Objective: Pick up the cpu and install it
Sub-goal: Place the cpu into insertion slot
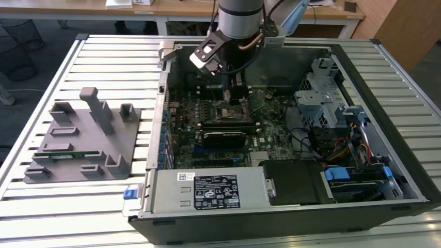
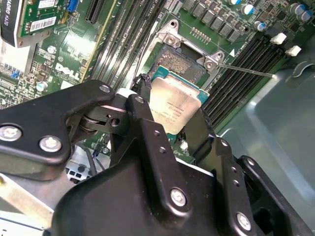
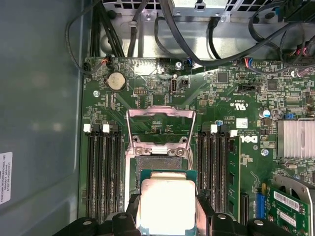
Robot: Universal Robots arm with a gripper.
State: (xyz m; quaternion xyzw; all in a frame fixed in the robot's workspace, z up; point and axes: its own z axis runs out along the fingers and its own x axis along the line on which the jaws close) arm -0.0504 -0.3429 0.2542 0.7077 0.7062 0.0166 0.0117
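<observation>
Now | arm (image 1: 240,18) vert. over mobo (image 1: 270,118) | tool (image 2: 172,114) gripping cpu (image 2: 176,101) | at socket (image 3: 160,164)

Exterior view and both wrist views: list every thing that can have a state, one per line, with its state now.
cpu, gripped, held over the cpu socket, not yet seated
end effector, shut on the cpu
cpu socket, empty
load plate, swung open
computer case, lying on its side, side panel off
memory stick, lying in the grey tray
</observation>
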